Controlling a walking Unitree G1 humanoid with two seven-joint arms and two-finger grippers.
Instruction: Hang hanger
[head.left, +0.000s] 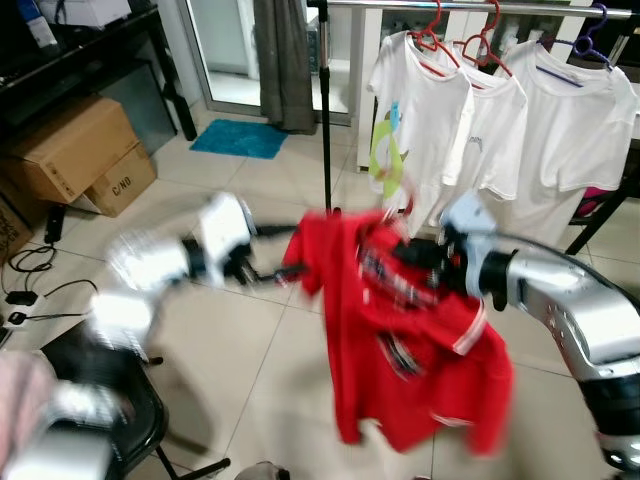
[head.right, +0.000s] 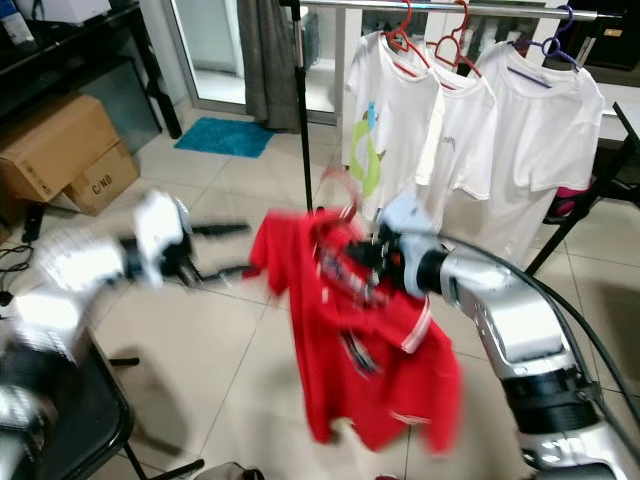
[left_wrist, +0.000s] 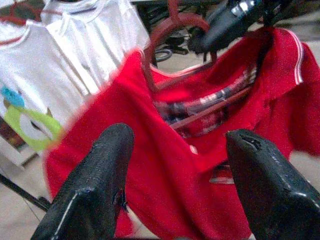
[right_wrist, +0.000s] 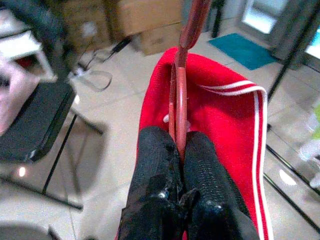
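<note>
We hold the red hanger (right_wrist: 181, 85) in our right tool (right_wrist: 180, 150), whose two black fingers are pressed tight together on the hanger's thin bar, and the red shirt (head.left: 420, 340) hangs from it in the air, in front of the clothes rack and lower than its rail (head.left: 480, 8). Our left tool (left_wrist: 175, 170) stands wide open with nothing between its fingers, just beside the shirt's shoulder. To do this step well, we think the right arm should lift the hanger until its hook (left_wrist: 175, 25) is higher than the rail, then move forward to a free part of the rail, beside the white shirts, and lower the hook over it before the fingers open. The left tool can steady the cloth so it does not swing, because the shirt looks blurred and seems to be moving. The grip should not loosen early, or the hanger can turn and slide down. Counting what we see: one red shirt on one red hanger in our tool, three white shirts (head.left: 500, 130) on the rail, on two red hangers and one purple hanger (head.left: 585, 45), and two cardboard boxes (head.left: 80, 150) on the floor at the left.
</note>
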